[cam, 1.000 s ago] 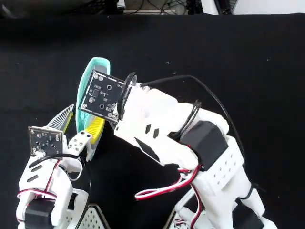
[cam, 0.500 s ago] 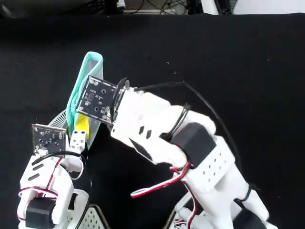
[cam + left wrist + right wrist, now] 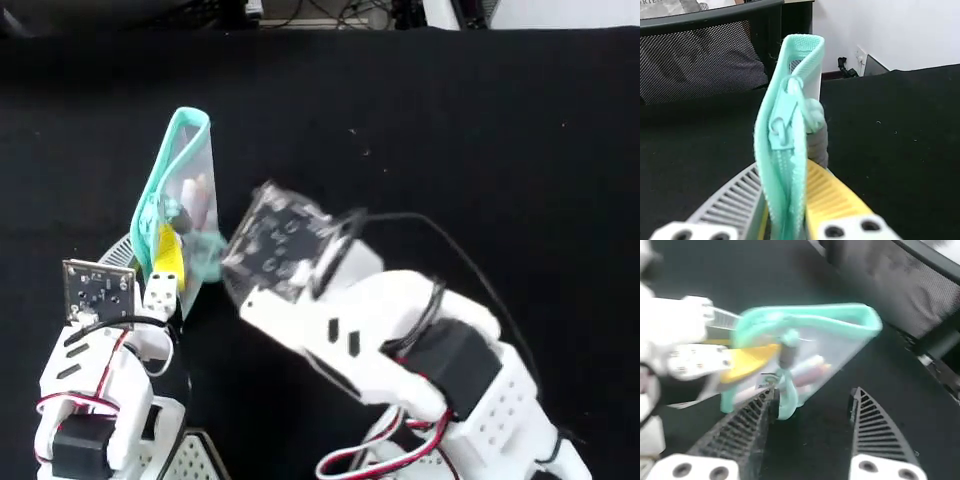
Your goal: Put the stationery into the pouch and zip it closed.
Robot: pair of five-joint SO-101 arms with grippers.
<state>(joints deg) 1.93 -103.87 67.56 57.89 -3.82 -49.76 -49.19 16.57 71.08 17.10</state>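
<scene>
Pouch (image 3: 185,170) soft, light, floppy: left gripper (image 3: 785,175) clamps its end, right gripper (image 3: 814,394) spread apart. You take zipper pull (image 3: 785,401), tug gently.

A black cloth covers the table (image 3: 520,180). Beyond its far edge stand a dark mesh-backed chair (image 3: 700,55) and a white wall (image 3: 900,30); cables (image 3: 330,12) lie along that edge.

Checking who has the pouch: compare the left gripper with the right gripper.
The left gripper is shut on one end of the pouch; the right gripper is open, gripping nothing. The left gripper has one yellow finger and one grey; the right gripper's two fingers are both dark. Both have ribbed fingers and face the pouch.
</scene>
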